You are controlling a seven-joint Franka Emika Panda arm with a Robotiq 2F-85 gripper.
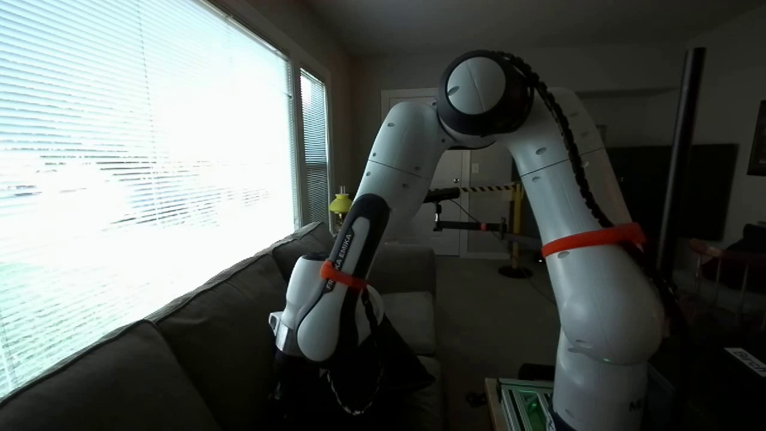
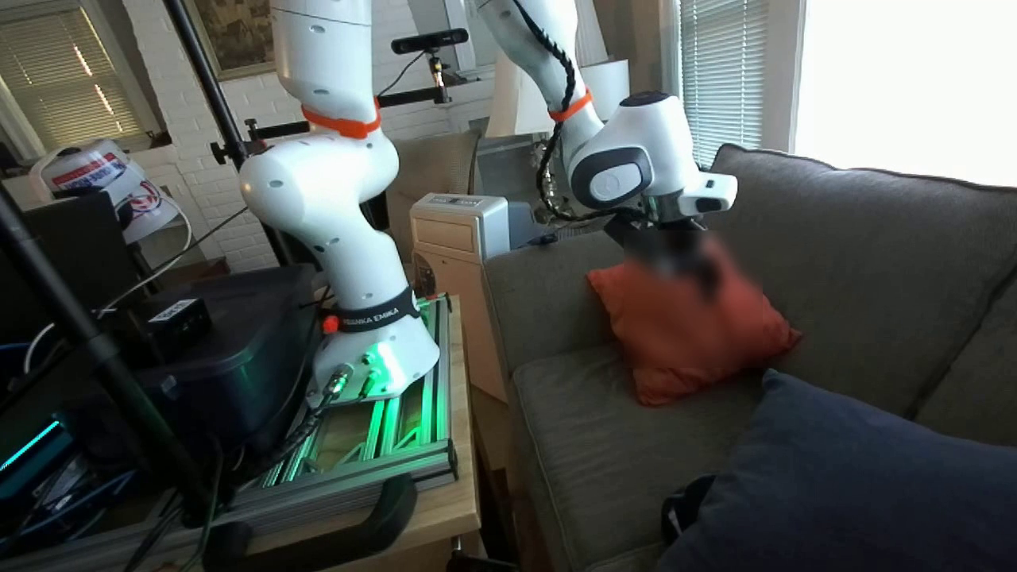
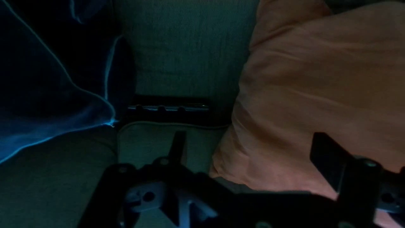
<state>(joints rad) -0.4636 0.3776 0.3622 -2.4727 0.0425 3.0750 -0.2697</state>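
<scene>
The black two-fingered gripper (image 3: 250, 141) points down over a grey fabric couch (image 2: 858, 246), its jaws spread wide. Nearest to it is a square orange fabric pillow (image 2: 699, 342). In the wrist view the pillow fills the right part, and its creased edge runs between the fingers (image 3: 177, 147): the finger at that view's left is over the couch seat, the one at its right over the orange cloth. Whether either touches the pillow cannot be told. In an exterior view the pillow leans against the couch back near the far armrest (image 2: 552, 290), with the gripper at its upper edge; a blur there hides the fingertips.

At the wrist view's left lies dark blue cloth with pale seams (image 3: 63, 95). Between it and the orange pillow sits a long dark object with a shiny, notched edge (image 3: 167, 107), too dim to identify. In an exterior view a navy blue fabric pillow (image 2: 858, 492) rests nearer the camera, a small black object (image 2: 687, 504) beside its edge. The white robot arm (image 1: 395, 161) bends down over the couch, beside a bright window with slatted blinds (image 1: 149, 149).
</scene>
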